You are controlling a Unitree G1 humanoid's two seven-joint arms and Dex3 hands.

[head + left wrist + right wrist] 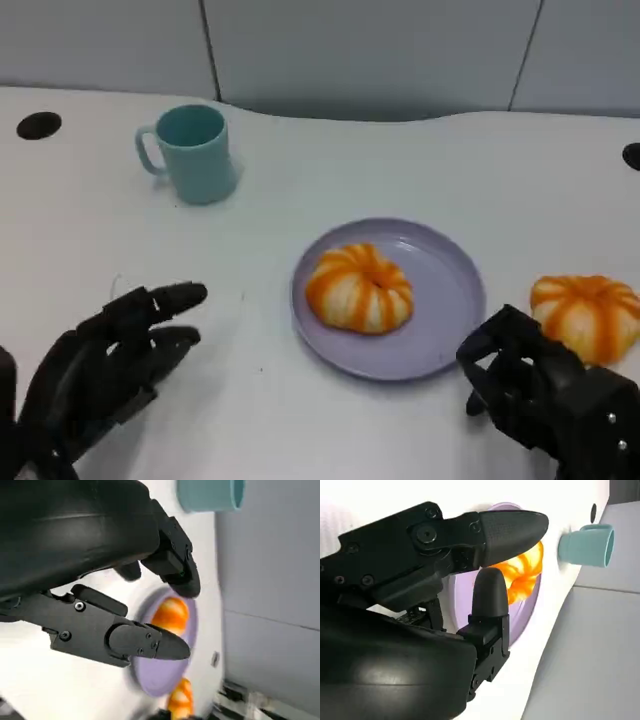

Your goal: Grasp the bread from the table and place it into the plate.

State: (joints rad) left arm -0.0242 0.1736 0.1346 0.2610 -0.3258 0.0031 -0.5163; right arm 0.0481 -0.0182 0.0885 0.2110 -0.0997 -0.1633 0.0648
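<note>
A lavender plate lies at mid-table with one orange-and-white striped bread on it. A second striped bread sits on the table just right of the plate. My right hand rests at the plate's near right edge, close beside that loose bread, fingers closed and holding nothing. My left hand moves above the table at the left, fingers spread and empty. The left wrist view shows the left hand, the plate and both breads. The right wrist view shows the right hand, the plate and the plated bread.
A teal mug stands at the back left, also seen as the mug and the mug. Dark cable holes mark the far table corners. A grey wall runs behind the white table.
</note>
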